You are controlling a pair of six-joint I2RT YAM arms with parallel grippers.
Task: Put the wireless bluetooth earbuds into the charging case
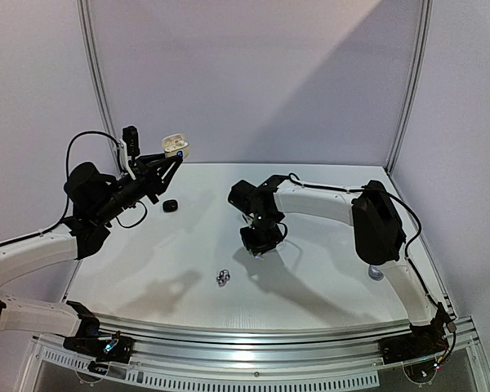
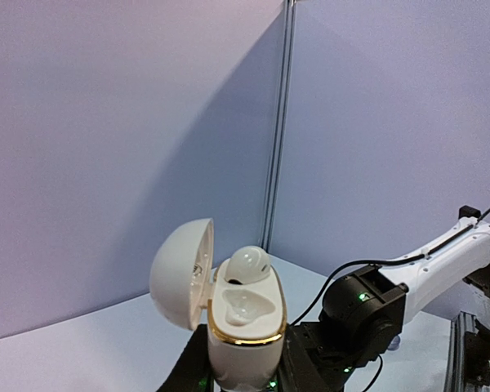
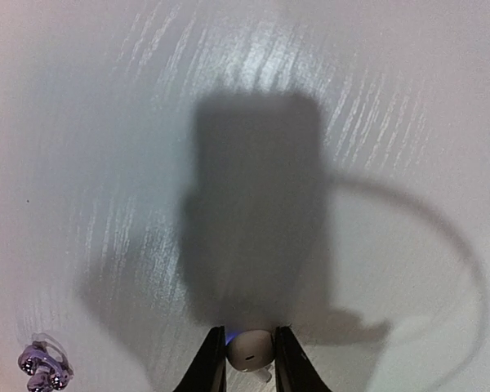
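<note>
So your left gripper [image 1: 170, 160] grips the open charging case [image 2: 243, 327] up high, one slot free; your right gripper [image 3: 251, 343] pinches a white earbud [image 3: 247, 354] at the table [image 3: 106, 122], ready to fill it.

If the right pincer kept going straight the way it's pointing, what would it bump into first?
The white tabletop directly below. The right pincer points straight down with a small white earbud pinched between its fingers, so the earbud would probably touch first; the gap is unclear.
</note>
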